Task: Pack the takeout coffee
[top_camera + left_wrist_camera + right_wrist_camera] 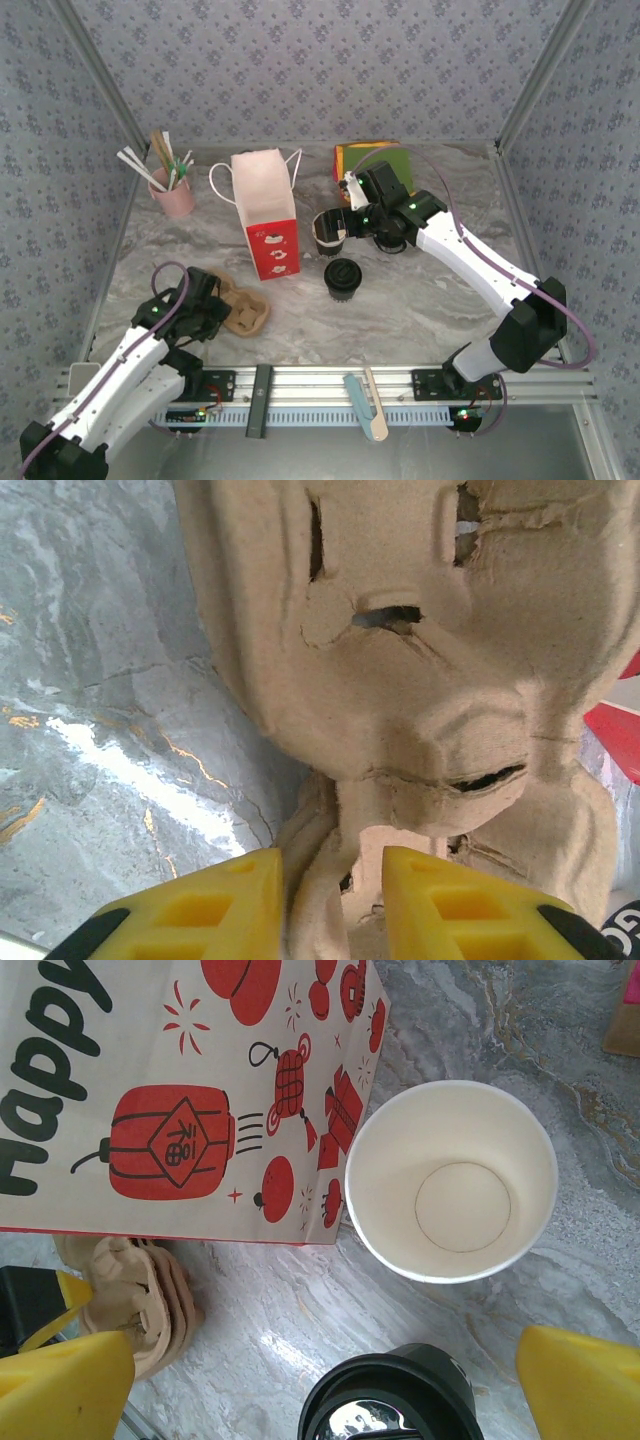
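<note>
Takeout coffee stood as two dark paper cups near the middle of the marble tabletop point(420, 300). An open cup point(328, 232) was just right of the paper bag point(268, 215), and a lidded cup point(343, 277) sat close in front of it, the two apart. From the right wrist the open cup showed only its white rim and bare inside, its dark wall hidden, and the lidded cup was cut off by the lower edge. The right gripper point(325, 1355) hung over them with its yellow fingers spread wide, holding nothing; only the finger ends showed at the bottom corners. The left gripper point(330, 900) stood narrow, its fingers on either side of an edge of the brown cup carrier point(430, 680) and pressed on the cardboard. The carrier lay on the tabletop left of the bag's foot, its left side hidden under the arm in the top view. A pink cup point(175, 195) of sticks stood at the far left, well apart.
</note>
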`<act>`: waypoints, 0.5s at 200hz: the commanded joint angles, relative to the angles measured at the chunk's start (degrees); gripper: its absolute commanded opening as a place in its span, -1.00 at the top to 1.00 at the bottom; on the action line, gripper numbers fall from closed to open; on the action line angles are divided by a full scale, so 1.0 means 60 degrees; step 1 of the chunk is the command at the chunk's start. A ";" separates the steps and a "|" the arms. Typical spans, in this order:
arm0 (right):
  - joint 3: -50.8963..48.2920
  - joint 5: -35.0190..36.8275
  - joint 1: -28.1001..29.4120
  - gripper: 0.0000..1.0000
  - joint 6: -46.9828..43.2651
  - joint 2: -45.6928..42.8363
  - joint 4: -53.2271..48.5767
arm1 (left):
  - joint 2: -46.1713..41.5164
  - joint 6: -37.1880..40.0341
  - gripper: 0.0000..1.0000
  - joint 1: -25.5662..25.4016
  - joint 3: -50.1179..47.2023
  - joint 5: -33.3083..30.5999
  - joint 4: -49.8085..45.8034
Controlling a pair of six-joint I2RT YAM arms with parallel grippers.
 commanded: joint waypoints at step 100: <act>0.0072 0.0002 0.0089 -1.00 0.0027 0.0025 -0.0068 | -0.0002 0.0180 0.35 -0.0104 0.0177 0.0146 0.0177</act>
